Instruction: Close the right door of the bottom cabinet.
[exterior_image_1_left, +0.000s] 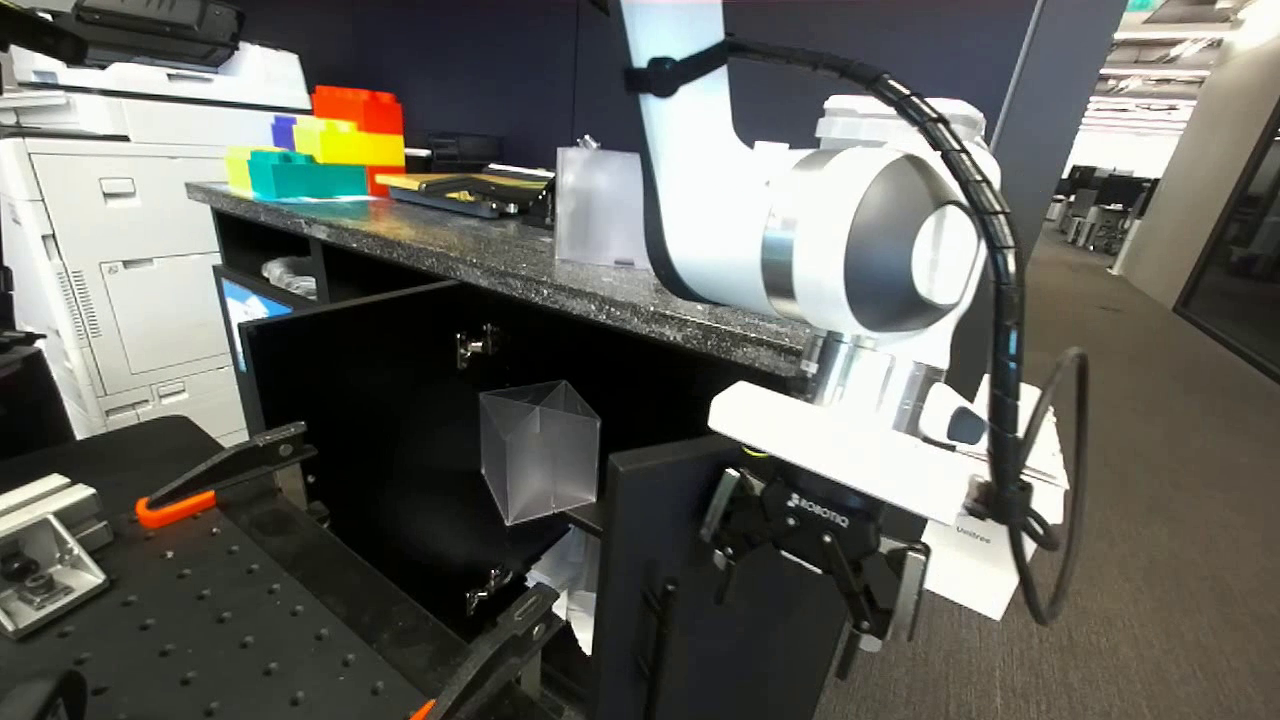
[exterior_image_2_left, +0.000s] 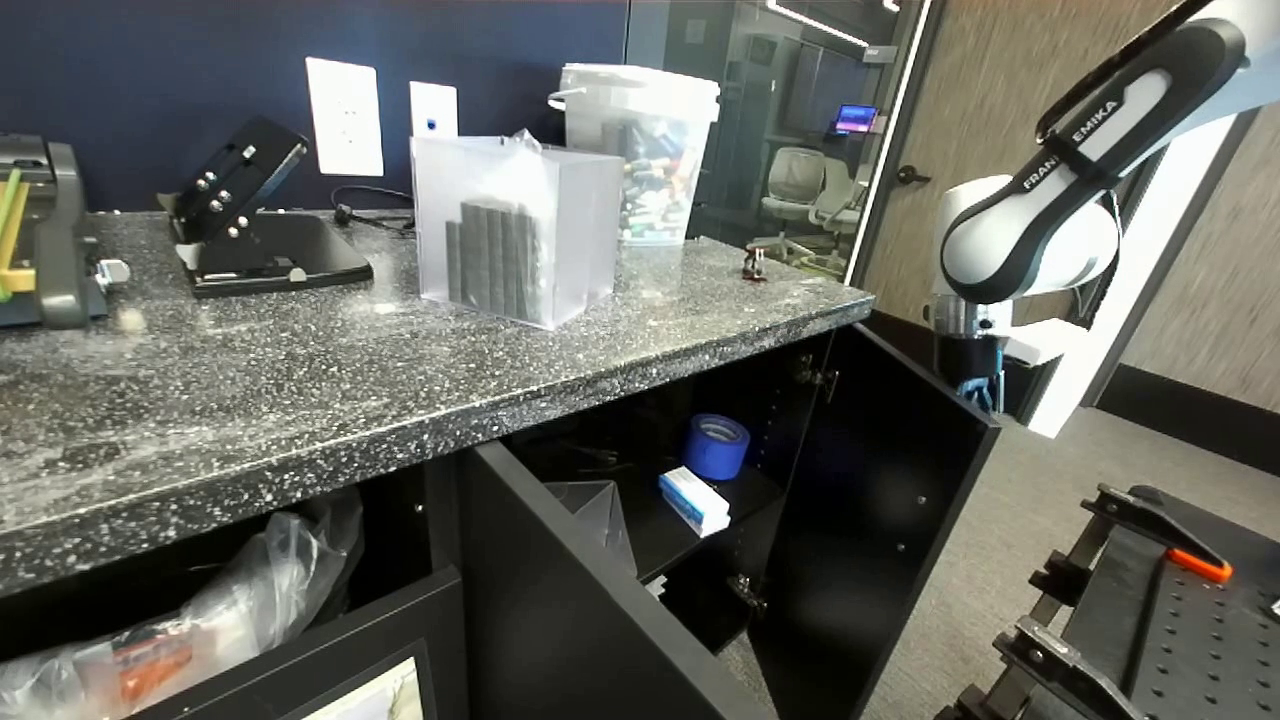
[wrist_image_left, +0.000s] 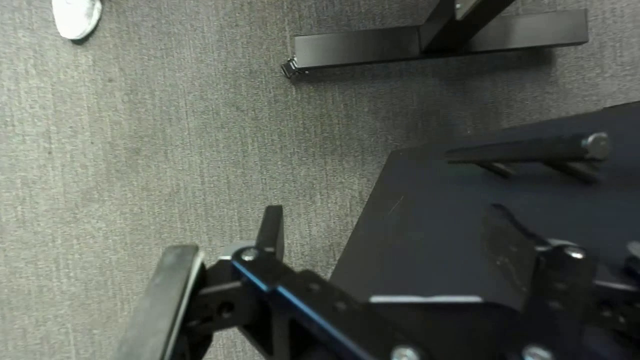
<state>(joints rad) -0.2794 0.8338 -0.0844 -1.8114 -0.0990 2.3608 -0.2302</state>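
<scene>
The bottom cabinet (exterior_image_1_left: 560, 298) has a grey speckled countertop, which also shows in an exterior view (exterior_image_2_left: 650, 378). Its right door (exterior_image_1_left: 745, 660), a matte black panel, stands swung open in both exterior views (exterior_image_2_left: 870, 500). A black bar handle (exterior_image_1_left: 655, 640) is on its outer face. My gripper (exterior_image_1_left: 788, 615) is open and empty, pointing down beside that outer face, near the upper part. In an exterior view the gripper (exterior_image_2_left: 982, 390) is partly hidden behind the door. In the wrist view the door (wrist_image_left: 435, 250) lies under the spread fingers (wrist_image_left: 387, 220). I cannot tell whether they touch it.
The cabinet's other door (exterior_image_1_left: 350, 420) also stands open. A black perforated worktable (exterior_image_1_left: 230, 620) with orange-tipped clamps is close in front. Inside are a clear box (exterior_image_1_left: 540, 450), blue tape (exterior_image_2_left: 717, 447) and a small box (exterior_image_2_left: 695, 500). A black metal foot (wrist_image_left: 360, 47) stands on the floor.
</scene>
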